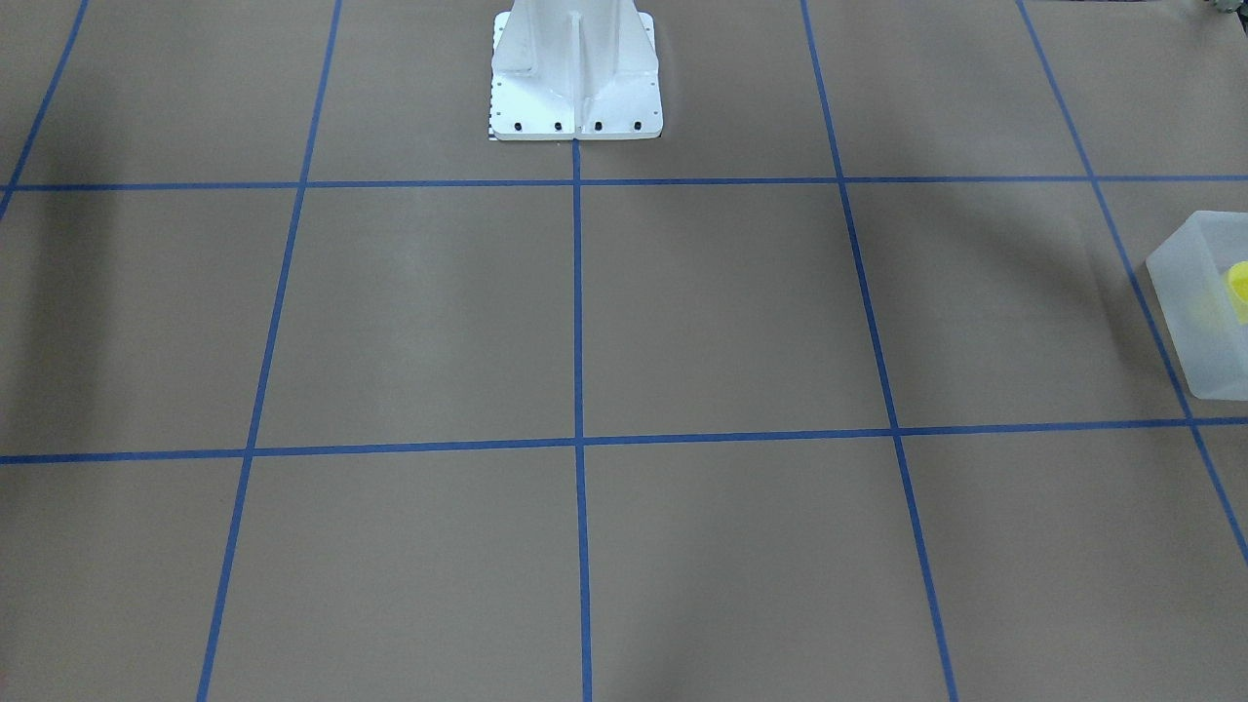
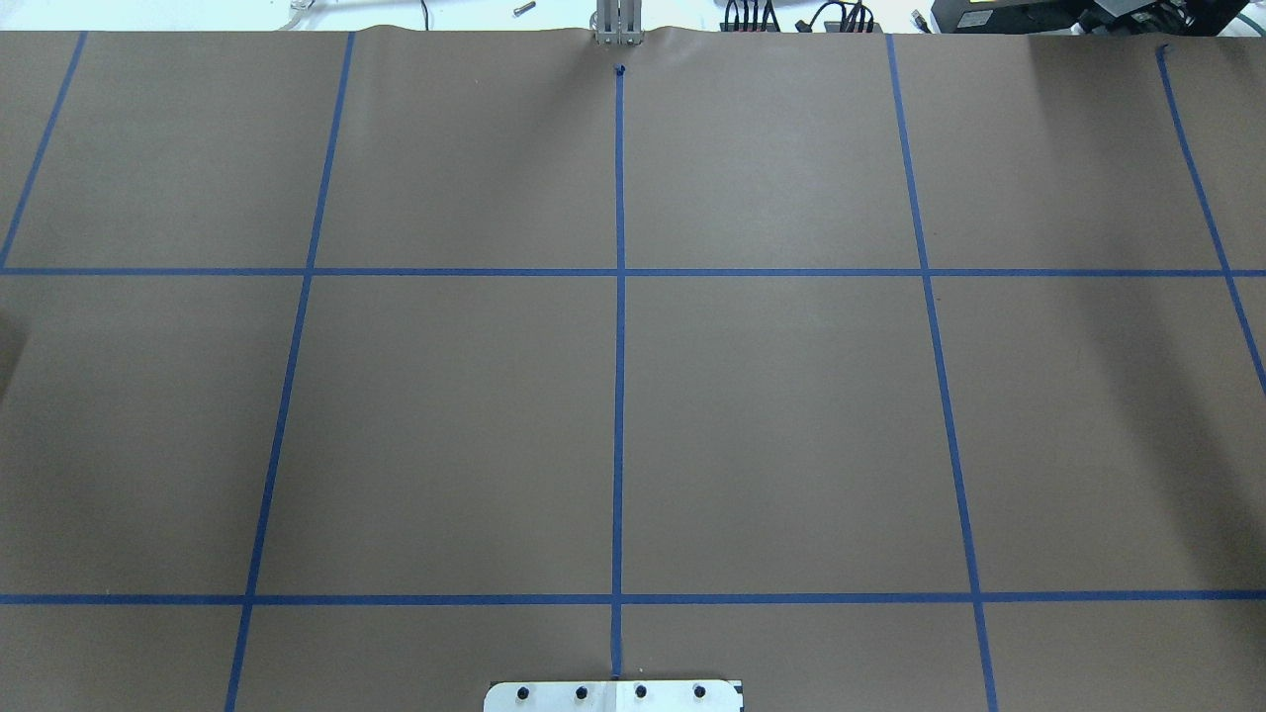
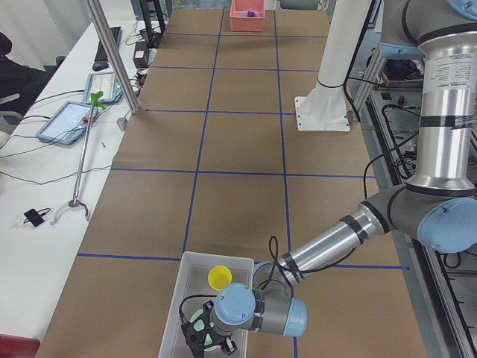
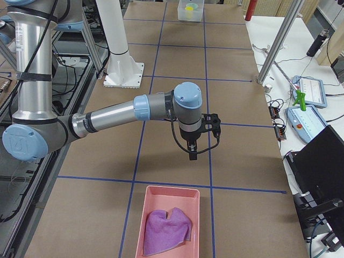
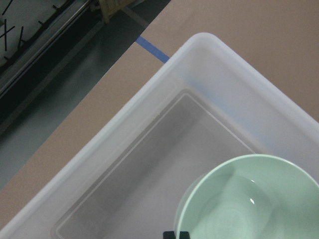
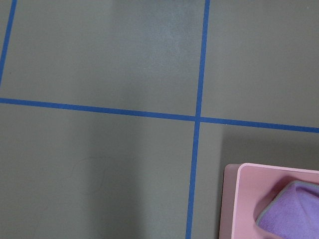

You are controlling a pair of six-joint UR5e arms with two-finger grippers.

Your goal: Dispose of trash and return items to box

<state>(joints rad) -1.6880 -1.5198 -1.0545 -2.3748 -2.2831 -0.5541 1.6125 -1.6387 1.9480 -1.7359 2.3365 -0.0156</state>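
The pale mint-green bowl point(image 5: 249, 204) is low inside the translucent white box point(image 5: 149, 99), its shadow on the box floor. My left gripper point(image 5: 176, 234) is opening at the bowl's rim; only its two dark tips show. In the exterior left view the left gripper point(image 3: 197, 344) is over the box point(image 3: 179, 298) with the bowl point(image 3: 200, 326). The yellow cup point(image 3: 219, 278) stands in the box's far end and also shows in the front view point(image 1: 1239, 285). My right gripper point(image 4: 192, 155) hovers above the bare table; I cannot tell whether it is open or shut.
A pink tray point(image 4: 145, 215) with a purple cloth point(image 4: 167, 228) sits at the table's right end, just beyond the right gripper; its corner shows in the right wrist view point(image 6: 239, 199). The white robot base point(image 1: 575, 68) stands at mid-table.
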